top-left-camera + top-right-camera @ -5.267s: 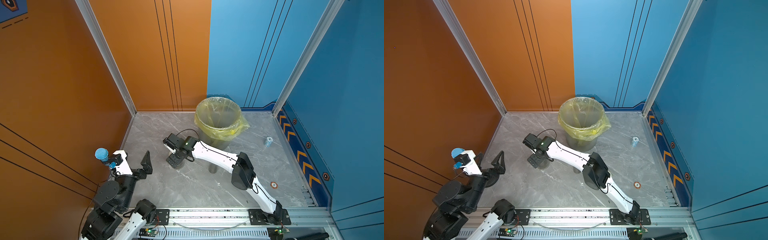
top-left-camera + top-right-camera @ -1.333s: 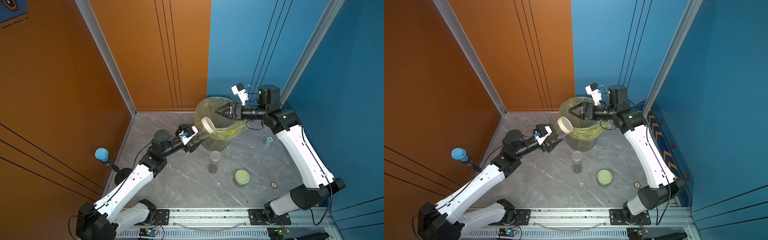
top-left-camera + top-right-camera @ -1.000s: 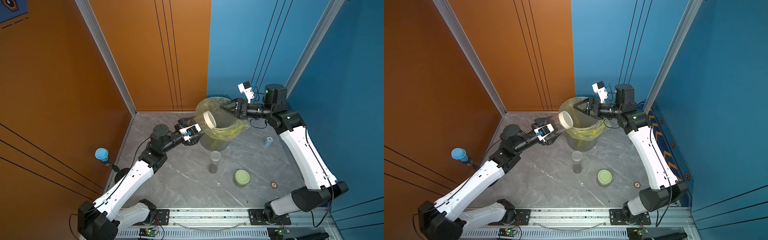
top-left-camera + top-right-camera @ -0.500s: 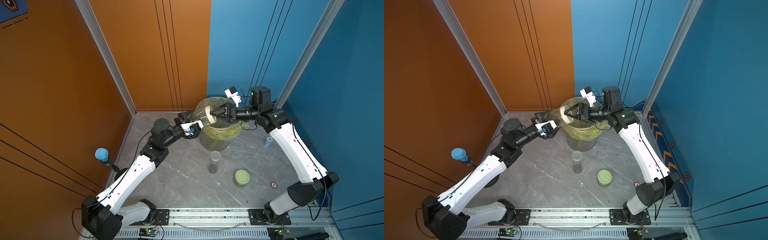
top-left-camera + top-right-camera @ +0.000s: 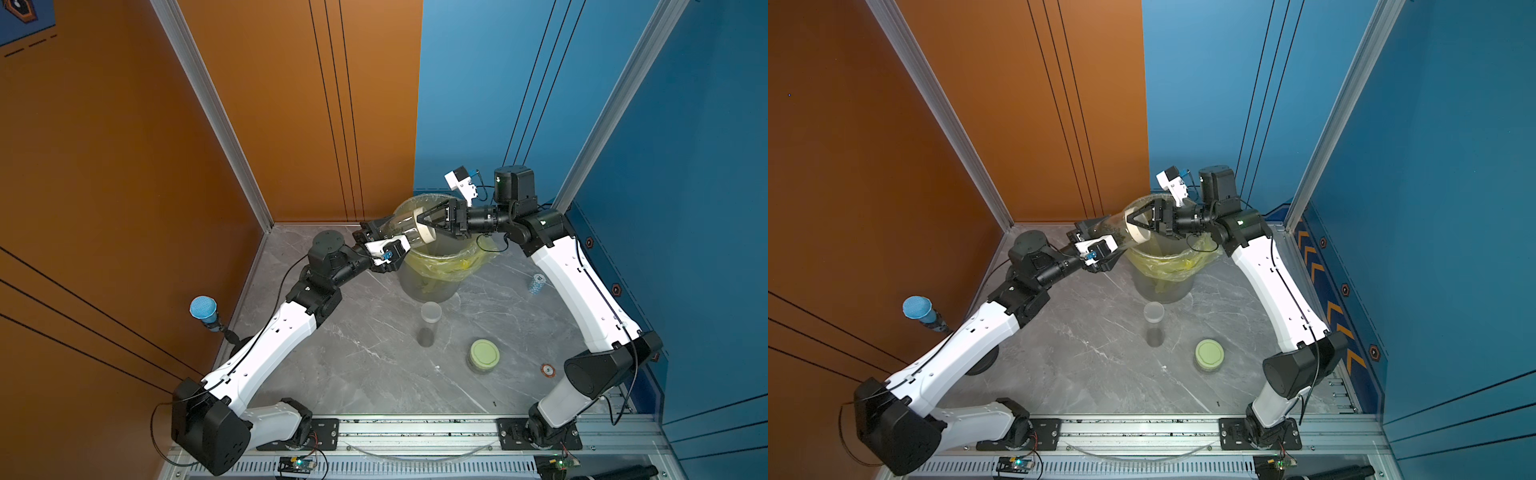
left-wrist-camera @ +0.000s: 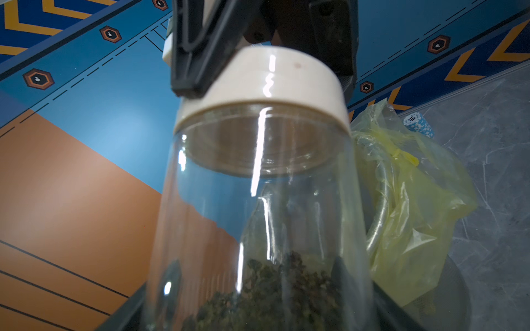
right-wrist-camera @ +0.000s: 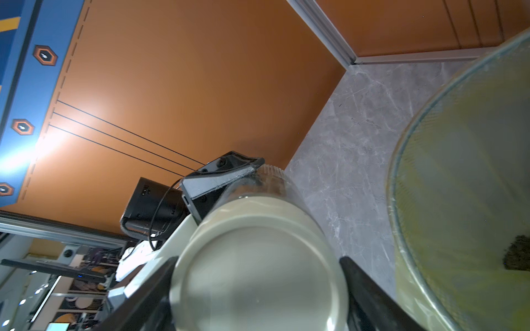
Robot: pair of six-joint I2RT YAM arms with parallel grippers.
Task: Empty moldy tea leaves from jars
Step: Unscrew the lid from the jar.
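Blue-white chip stack (image 6: 418, 126) marked "10"

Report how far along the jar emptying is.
Done: the left gripper has the wide jar tilted over the bin rim. In hand: the right gripper clamps its beige lid, still on, with the tea leaves inside. Left: remove the lid, pour, then the tall jar and short green-lidded jar, both standing capped on the grey surface.
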